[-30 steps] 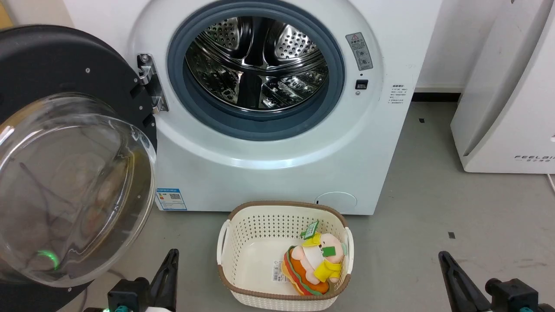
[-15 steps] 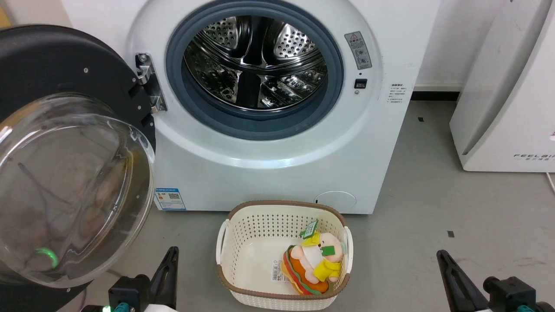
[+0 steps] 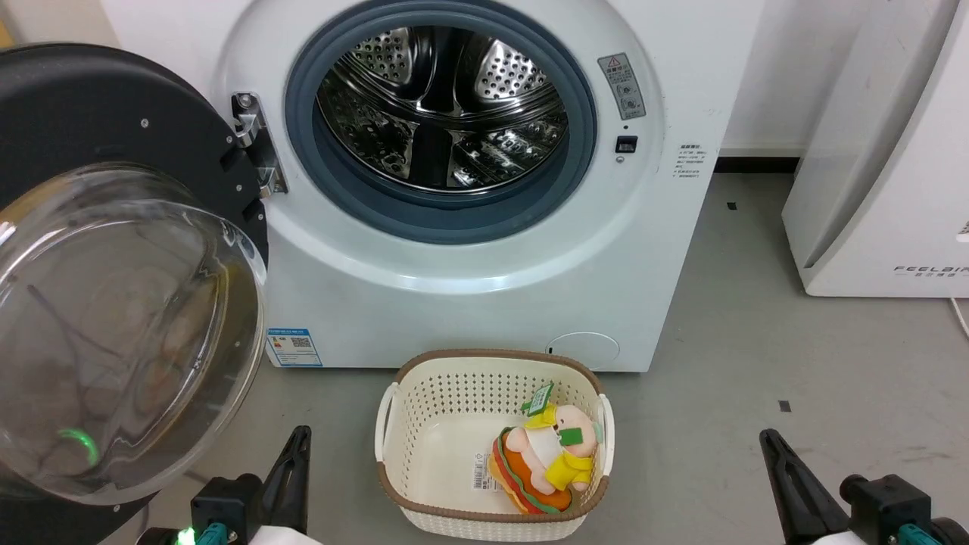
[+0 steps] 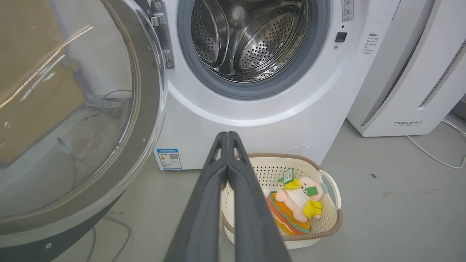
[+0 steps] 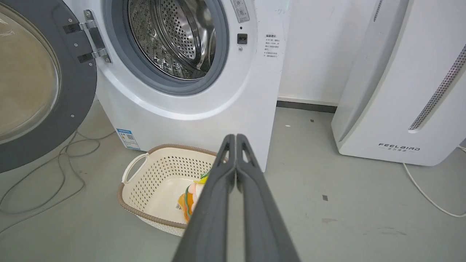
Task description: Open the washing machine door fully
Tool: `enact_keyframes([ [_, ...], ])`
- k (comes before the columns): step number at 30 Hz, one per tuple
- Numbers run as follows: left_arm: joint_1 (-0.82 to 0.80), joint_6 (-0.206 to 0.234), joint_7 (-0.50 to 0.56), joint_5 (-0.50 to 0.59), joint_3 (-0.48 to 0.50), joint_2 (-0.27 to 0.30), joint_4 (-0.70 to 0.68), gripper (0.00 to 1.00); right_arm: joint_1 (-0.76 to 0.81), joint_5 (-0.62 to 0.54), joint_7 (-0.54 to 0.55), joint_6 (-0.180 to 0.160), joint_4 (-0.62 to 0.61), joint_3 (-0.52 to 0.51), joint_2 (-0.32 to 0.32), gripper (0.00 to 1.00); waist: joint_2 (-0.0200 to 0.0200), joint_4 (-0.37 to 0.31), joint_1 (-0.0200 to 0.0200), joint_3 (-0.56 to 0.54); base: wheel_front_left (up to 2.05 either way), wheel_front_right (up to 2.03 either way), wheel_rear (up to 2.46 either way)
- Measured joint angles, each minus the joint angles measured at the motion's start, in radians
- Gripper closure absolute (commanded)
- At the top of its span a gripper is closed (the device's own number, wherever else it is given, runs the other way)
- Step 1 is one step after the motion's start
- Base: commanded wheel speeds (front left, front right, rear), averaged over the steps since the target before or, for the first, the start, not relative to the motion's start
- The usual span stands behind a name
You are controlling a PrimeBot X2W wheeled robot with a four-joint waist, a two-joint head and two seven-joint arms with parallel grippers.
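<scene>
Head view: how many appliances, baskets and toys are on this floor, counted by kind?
White appliances: 2, the washing machine and the FEELBIRD appliance
Baskets: 1, the cream basket
Toys: 1, the plush toy inside it
Total: 4

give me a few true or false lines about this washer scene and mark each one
1. The washing machine door is swung open. True.
2. The left tool grips the door. False: it is shut on nothing, clear of the door.
3. The basket holds a plush toy. True.
4. Laundry fills the drum. False: bare steel shows inside.
5. The right tool is open. False: its fingers are pressed together.
</scene>
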Motion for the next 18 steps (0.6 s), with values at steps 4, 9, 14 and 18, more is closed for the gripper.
enact_keyframes([
  [4,-0.002,0.002,0.005,0.007,0.0,0.0,-0.004,1.0,-0.008,-0.002,0.0,0.0,0.002,0.001,0.0,1.0,0.0,-0.001,0.0,0.001,0.0,0.0,0.0],
  [9,-0.003,0.005,0.01,0.009,0.001,-0.001,-0.009,1.0,-0.02,-0.003,0.003,0.0,0.003,0.002,0.0,1.0,0.0,-0.003,0.0,0.002,0.0,0.0,0.0],
  [14,-0.004,0.008,0.018,0.016,0.001,-0.002,-0.013,1.0,-0.021,-0.01,0.003,0.0,0.006,0.003,0.0,1.0,0.0,-0.005,0.0,0.003,0.0,0.0,0.0],
  [18,-0.012,0.009,0.025,0.018,0.001,-0.003,-0.016,1.0,-0.026,-0.013,0.008,0.0,0.008,0.004,0.0,1.0,0.0,-0.007,0.0,0.004,0.0,0.0,0.0],
])
